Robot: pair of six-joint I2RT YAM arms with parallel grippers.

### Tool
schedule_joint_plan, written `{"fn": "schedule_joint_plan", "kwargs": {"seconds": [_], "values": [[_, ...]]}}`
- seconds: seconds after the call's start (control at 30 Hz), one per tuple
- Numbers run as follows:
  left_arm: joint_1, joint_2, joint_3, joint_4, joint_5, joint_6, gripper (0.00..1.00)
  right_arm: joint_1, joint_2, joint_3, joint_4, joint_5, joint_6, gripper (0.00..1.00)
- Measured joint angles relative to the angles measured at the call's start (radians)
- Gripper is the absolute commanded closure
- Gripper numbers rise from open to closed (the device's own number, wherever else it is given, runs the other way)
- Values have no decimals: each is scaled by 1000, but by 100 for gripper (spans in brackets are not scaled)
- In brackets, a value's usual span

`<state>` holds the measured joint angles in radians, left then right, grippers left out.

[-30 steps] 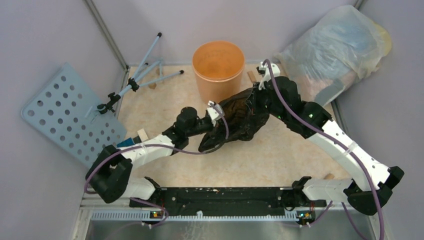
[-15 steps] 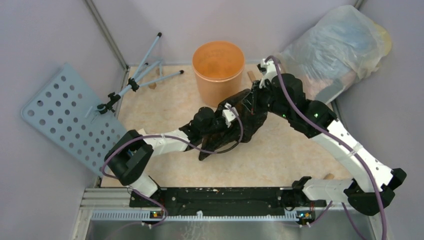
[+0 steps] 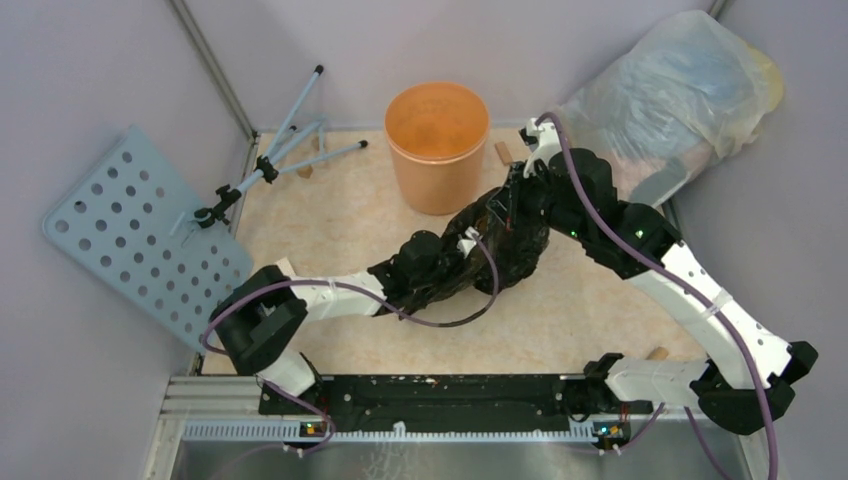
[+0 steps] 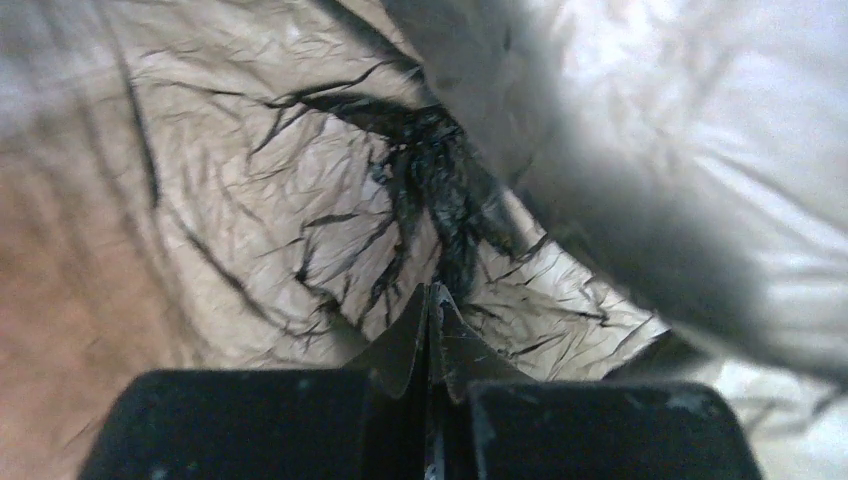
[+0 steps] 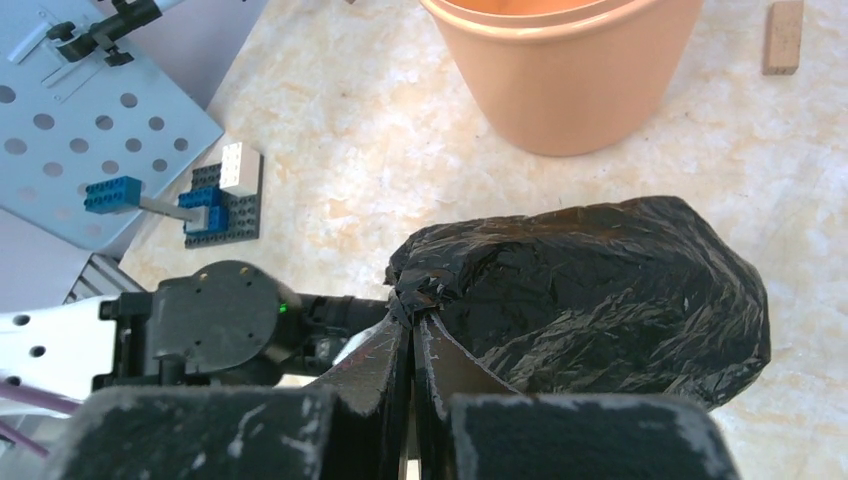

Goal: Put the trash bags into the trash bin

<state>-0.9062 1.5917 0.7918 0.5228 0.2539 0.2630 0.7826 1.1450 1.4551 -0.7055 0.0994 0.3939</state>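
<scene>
Your right gripper (image 5: 412, 322) is pinched tight on a gathered twist of the black trash bag (image 5: 600, 290), with no gap between its fingers. Your left gripper (image 4: 430, 305) is buried in the bag. Its wrist camera sees only backlit, wrinkled film on every side, and from above the end of that arm disappears under black plastic. Its fingers are pressed together tip to tip. You cannot tell from that view whether any film is caught between them.

The bag is bunched between the two arms over the table (image 3: 560, 310), just in front of the orange bin (image 3: 437, 180). Its far end is close to the bin's wall on the right side, but no part of it is over the rim. Whether its underside rests on the table is not clear.

This looks like the opening step: the right gripper holds the bag up while the left arm works inside to spread it. The next move calls for working the left arm inside the bag to open it, and only later lifting the whole bundle above the rim, then swinging it forward and to your left until its bulk sits over the mouth. The bag looks floppy and nearly as big as the bin, so centre it before you let go or it will likely drape over the edge. Once the bag is open, bring the left gripper out of the folds without dragging them along. Keep both arms off the bin wall, since a nudge could shift it.
</scene>
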Motion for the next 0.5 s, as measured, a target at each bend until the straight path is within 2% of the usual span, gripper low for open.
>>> {"fn": "schedule_joint_plan", "kwargs": {"seconds": [0.17,0.3,0.5], "values": [[-14,-97,-89,31,-64,21,100,0,-2,0,-2,17,-1,100],[-35,-121,-92,30,-95,49,100,0,-12,0,-6,23,-2,100],[-81,-119,-79,-56,-90,88,100,0,-27,0,-7,27,-8,100]]}}
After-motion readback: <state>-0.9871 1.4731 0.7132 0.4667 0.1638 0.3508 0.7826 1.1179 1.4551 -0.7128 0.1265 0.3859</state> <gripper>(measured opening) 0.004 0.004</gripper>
